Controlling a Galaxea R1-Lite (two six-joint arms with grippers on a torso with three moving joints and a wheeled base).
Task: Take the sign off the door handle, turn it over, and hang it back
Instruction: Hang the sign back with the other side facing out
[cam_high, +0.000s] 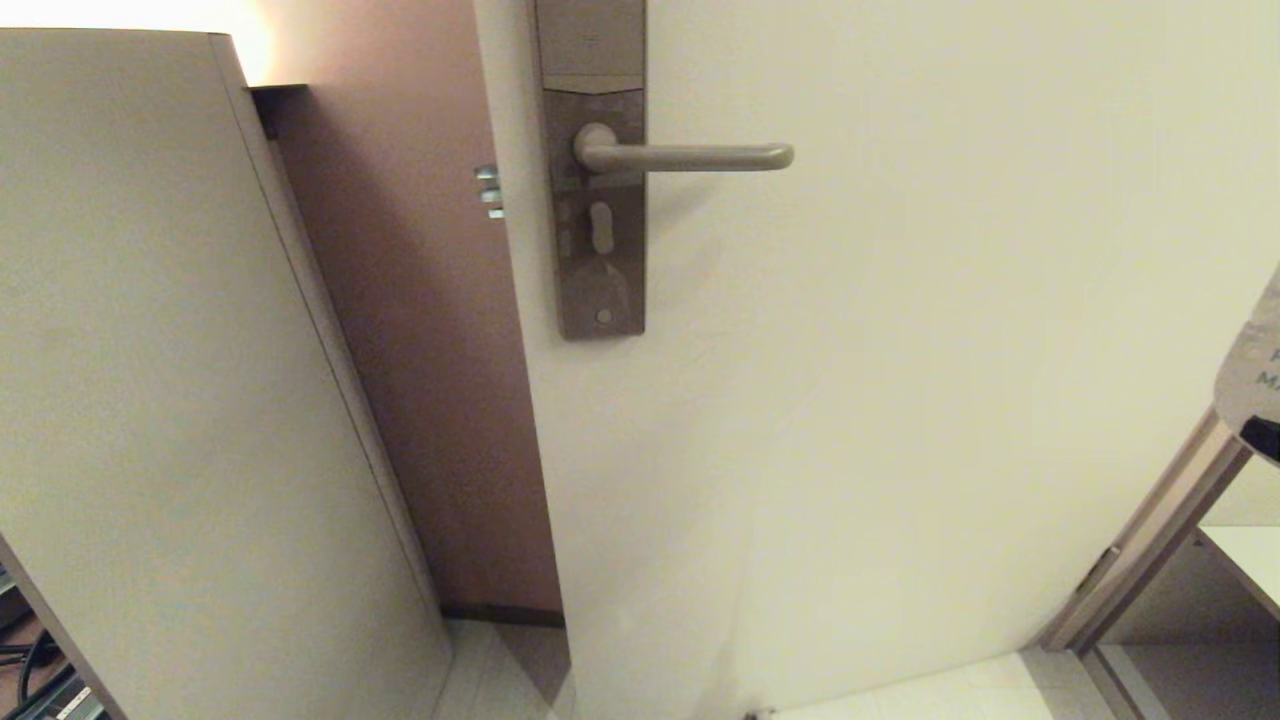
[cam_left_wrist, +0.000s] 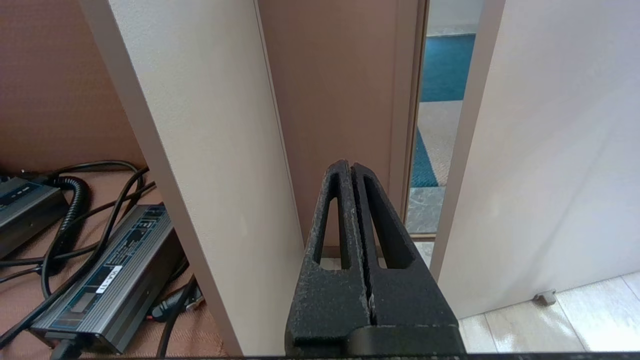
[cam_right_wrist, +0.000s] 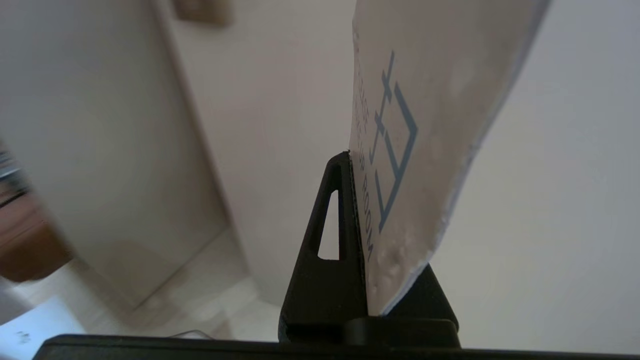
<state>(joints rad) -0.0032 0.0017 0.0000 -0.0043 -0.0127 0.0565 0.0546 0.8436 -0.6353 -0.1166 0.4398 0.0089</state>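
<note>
Head view: door handle (cam_high: 690, 157) is bare, nothing hanging on it. Sign (cam_high: 1255, 370) pokes in at the far right edge, well away from the handle, a dark bit of the right claw (cam_high: 1262, 438) under it.

Left wrist view: left claw (cam_left_wrist: 352, 172) pressed together, empty, parked low by the door (cam_left_wrist: 550, 150) edge.

Right wrist view: right claw (cam_right_wrist: 352, 165) clamped on the sign's (cam_right_wrist: 425, 125) lower edge, white "ROOM" face showing. Card looks light, thin, slightly bendy; grip well clear of the hole end so the hole can slip over the lever.

Hotel-style room: door handle (cam_high: 690, 157) on keycard lock plate (cam_high: 595, 170), room-service sign (cam_right_wrist: 425, 140)
</note>
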